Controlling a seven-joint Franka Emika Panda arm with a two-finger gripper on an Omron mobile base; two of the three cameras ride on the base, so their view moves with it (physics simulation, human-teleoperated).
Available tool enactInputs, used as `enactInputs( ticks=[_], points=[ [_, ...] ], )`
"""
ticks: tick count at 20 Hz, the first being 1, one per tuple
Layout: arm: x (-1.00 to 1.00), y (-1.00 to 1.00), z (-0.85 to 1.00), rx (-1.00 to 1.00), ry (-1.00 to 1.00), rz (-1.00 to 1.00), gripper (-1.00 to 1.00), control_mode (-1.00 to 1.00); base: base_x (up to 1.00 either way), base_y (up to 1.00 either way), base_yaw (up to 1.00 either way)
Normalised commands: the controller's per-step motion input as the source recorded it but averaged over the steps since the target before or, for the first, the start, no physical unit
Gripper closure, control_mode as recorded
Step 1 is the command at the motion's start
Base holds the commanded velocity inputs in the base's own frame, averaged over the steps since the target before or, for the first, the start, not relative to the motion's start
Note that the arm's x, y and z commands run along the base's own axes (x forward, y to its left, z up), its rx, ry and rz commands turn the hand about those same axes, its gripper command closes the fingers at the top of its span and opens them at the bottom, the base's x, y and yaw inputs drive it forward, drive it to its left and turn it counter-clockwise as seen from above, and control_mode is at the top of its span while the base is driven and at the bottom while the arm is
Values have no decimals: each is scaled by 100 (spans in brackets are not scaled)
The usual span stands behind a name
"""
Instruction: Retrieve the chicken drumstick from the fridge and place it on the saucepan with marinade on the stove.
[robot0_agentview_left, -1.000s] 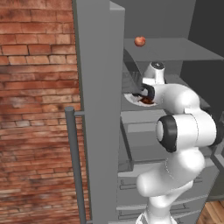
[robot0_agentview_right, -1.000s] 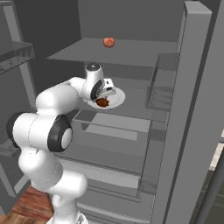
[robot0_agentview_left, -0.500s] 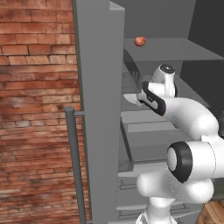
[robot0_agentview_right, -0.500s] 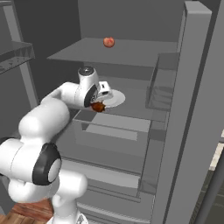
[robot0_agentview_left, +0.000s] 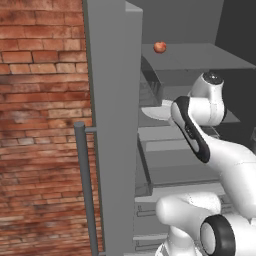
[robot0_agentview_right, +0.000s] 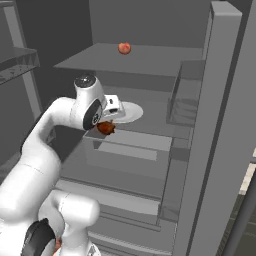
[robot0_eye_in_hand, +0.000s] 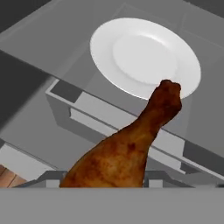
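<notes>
One chicken drumstick (robot0_eye_in_hand: 127, 148), glossy, likely slippery and light, hangs pinched by its thick end in the fingers (robot0_agentview_right: 106, 123), clear of the plate (robot0_eye_in_hand: 144, 57).

Pincer fingertips hidden behind chicken drumstick (robot0_eye_in_hand: 124, 148), its thick end cropped.

We see the chicken drumstick (robot0_eye_in_hand: 127, 151), thick end nearest, its narrow end overlapping the rim of a bare white plate (robot0_eye_in_hand: 144, 57) on a grey shelf (robot0_eye_in_hand: 57, 39).
</notes>
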Motion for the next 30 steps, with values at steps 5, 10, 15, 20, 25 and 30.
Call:
enactInputs(
  ticks=[5,10,15,20,25,30],
  points=[
    [-100,-10,38,0,0,-8,100,-100,0,0,0],
    [-100,0,63,0,-1,-9,100,-100,0,0,0],
    [-85,2,86,-2,-11,-6,100,-100,0,0,0],
    [-58,3,63,-3,-19,-4,100,-100,0,0,0],
    [-32,0,-5,0,0,1,100,-100,0,0,0],
    [-100,-8,-8,3,-14,13,100,-100,0,0,0]
  ],
)
